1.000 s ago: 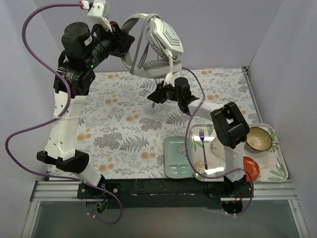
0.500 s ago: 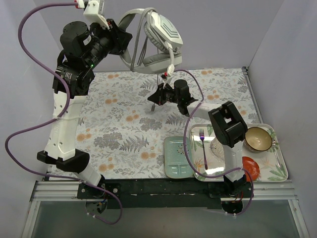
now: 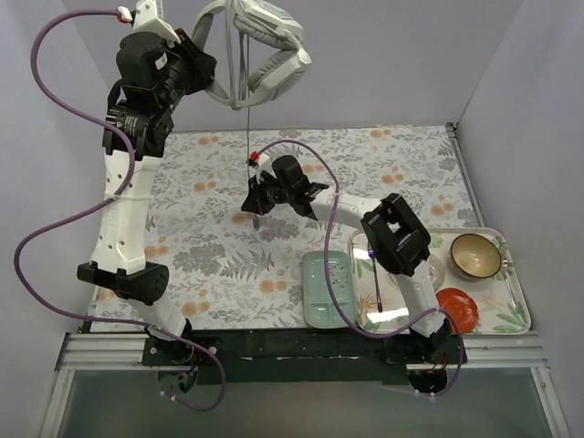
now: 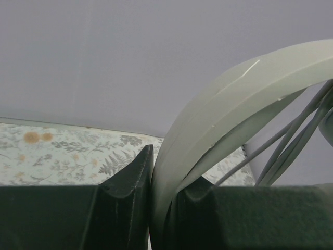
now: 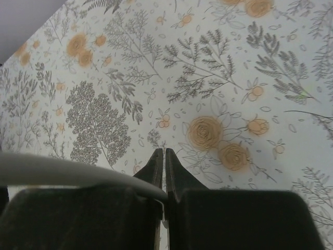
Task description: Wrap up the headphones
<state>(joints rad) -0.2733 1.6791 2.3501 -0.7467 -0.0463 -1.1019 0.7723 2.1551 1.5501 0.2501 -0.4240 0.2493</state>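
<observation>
Headphones (image 3: 265, 27) held aloft, top centre of frame, headband (image 4: 234, 104) clamped in left tool (image 3: 208, 78). Cord (image 3: 247, 109) hung straight down. Right tool (image 3: 253, 205) closed above worktop (image 3: 201, 228), frame centre; grip on cord not discernible.

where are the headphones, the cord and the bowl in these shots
headphones (image 3: 265, 23), top external view, white shell of the ear cup
cord (image 3: 248, 119), top external view, straight stretch hanging below the ear cups
bowl (image 3: 476, 255), top external view, its inside

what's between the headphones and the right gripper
Only the thin grey cord, running straight down from the headphones into the right gripper's shut jaws; the top view shows it.
</observation>
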